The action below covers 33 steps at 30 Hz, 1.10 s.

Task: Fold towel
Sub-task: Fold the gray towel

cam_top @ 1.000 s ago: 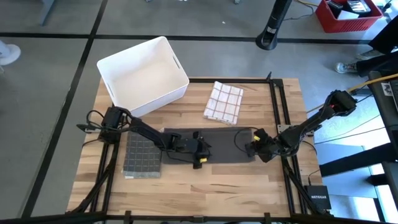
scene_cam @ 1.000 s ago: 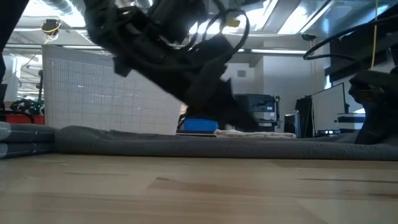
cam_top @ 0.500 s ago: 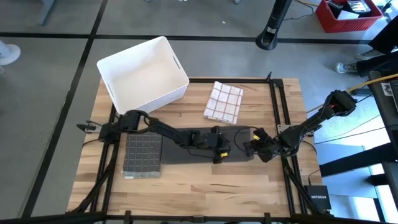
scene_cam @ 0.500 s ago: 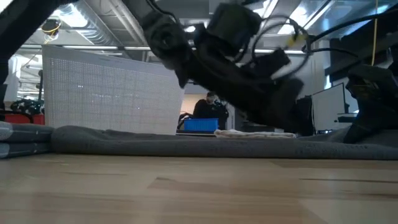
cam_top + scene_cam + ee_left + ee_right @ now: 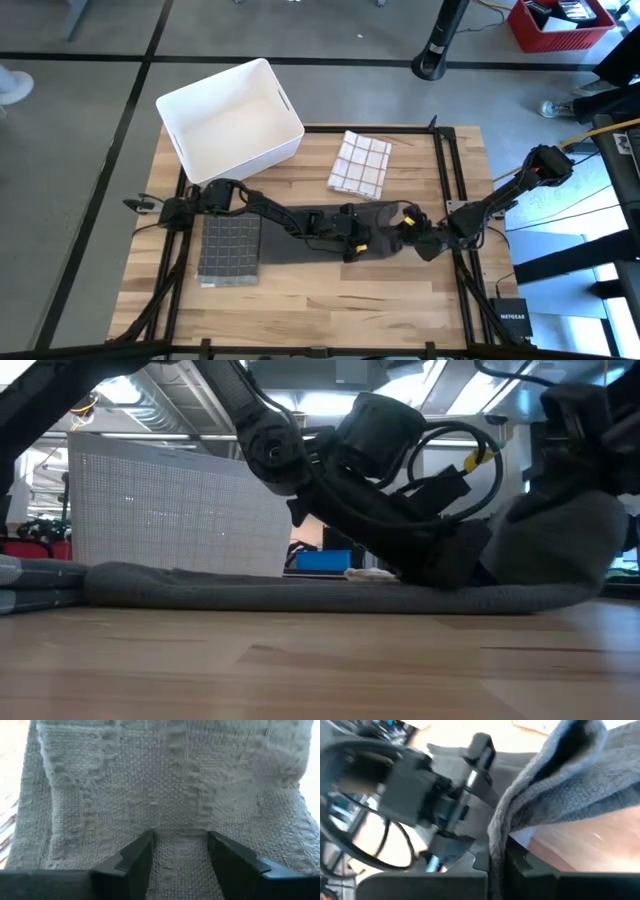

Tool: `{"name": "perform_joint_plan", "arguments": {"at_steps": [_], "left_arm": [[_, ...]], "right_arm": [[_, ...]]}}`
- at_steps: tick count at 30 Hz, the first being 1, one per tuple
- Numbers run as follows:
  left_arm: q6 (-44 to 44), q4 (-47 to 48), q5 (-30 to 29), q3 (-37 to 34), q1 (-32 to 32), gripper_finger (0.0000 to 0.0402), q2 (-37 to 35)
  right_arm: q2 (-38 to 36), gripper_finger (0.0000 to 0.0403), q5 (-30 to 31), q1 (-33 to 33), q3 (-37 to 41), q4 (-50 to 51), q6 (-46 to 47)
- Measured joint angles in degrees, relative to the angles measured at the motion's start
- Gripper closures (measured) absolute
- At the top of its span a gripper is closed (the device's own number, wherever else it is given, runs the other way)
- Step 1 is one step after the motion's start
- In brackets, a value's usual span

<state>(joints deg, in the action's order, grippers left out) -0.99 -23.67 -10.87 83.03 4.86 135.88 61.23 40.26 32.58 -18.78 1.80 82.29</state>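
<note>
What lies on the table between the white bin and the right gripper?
In the high view, the checked white cloth lies on the wood between the white bin and the right gripper, which is lifting an end of the grey towel.

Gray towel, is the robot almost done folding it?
Not yet. Most of the gray towel lies spread flat on the table. In hand: the right gripper is shut on its right end, lifting it into a hump, and the open left gripper rests on the middle. Left to do: carrying that end across and flattening the fold.
</note>
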Motion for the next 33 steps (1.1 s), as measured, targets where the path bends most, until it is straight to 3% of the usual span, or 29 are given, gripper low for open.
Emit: {"name": "perform_joint_plan", "arguments": {"at_steps": [8,11,14,18,20,25,33], "left_arm": [[4.51,4.85,-0.01,-0.23,0.8,0.0218,-4.59],[5.75,13.03,0.01,0.06,1.24,0.0218,-10.76],[4.3,26.97,0.0,0.1,1.8,0.0218,-15.13],[0.72,38.91,-0.35,-2.56,2.39,0.0218,-15.79],[-2.02,37.5,-0.58,-5.04,2.43,0.0218,-15.47],[-6.09,23.11,-0.92,-10.22,2.4,0.0218,-13.78],[-3.01,8.64,-0.7,-11.49,2.23,0.0218,-10.89]], "right_arm": [[3.4,0.0385,2.99,0.02,-0.1,-4.65,-0.27],[3.73,0.0383,3.25,0.02,-0.1,-4.84,-0.56],[3.7,0.0385,3.29,0.02,-0.1,-5.11,-1.64],[3.7,0.0385,3.45,0.02,-0.1,-5.08,-1.79],[3.7,0.0382,4.13,0.02,-0.1,-5.33,-1.75],[4.62,0.0386,6.17,0.02,-0.1,-10.63,-2.07],[10.45,0.0382,6.33,-2.89,-0.1,-28.15,-7.49]]}}
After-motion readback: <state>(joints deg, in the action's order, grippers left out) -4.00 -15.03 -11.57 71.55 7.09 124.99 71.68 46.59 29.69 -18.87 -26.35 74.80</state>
